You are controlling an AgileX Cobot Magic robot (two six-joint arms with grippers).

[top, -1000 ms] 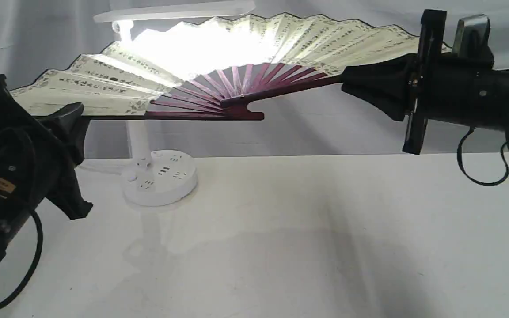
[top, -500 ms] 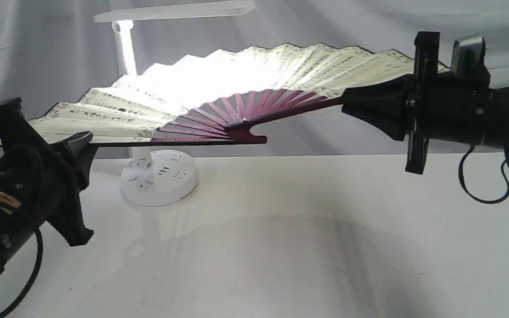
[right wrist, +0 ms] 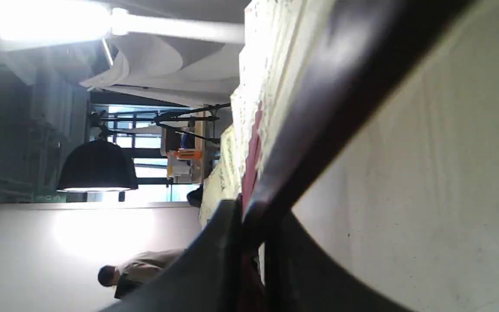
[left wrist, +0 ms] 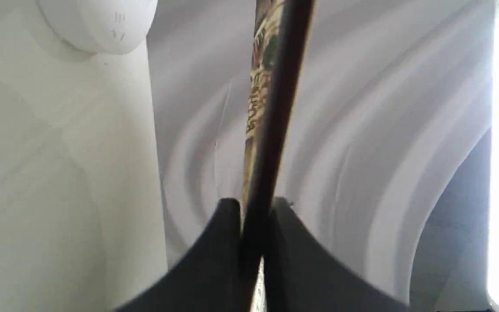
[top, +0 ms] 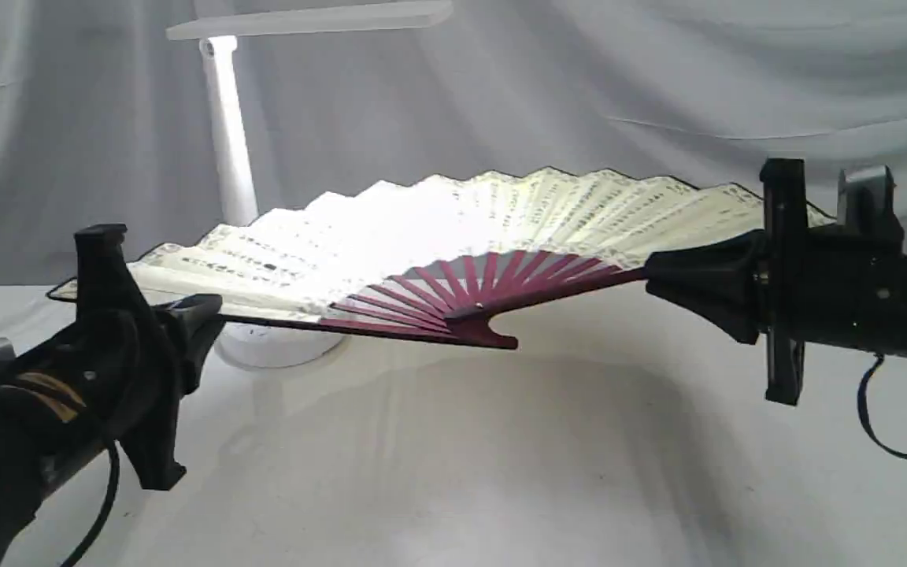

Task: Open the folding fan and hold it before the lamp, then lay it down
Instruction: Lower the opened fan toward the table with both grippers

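The folding fan (top: 438, 236) is spread wide and nearly flat, hanging low over the table, its maroon ribs (top: 485, 287) meeting at the pivot. My left gripper (top: 205, 309) is shut on the fan's left end rib (left wrist: 271, 121). My right gripper (top: 650, 279) is shut on the right end rib (right wrist: 319, 130). Behind the fan stands the white lamp (top: 227, 134); its bar head (top: 312, 19) is lit and well above the leaf. The fan hides most of the lamp base (top: 264, 350), which also shows in the left wrist view (left wrist: 98, 21).
A white table (top: 501, 472) lies under the fan, with a grey cloth backdrop (top: 658, 94) behind. The right arm's dark cable (top: 894, 425) hangs near the table at the right.
Both grippers have lowered the open fan from in front of the lamp head down toward the table, tilting it flatter. The lamp stem and head now show above the leaf.
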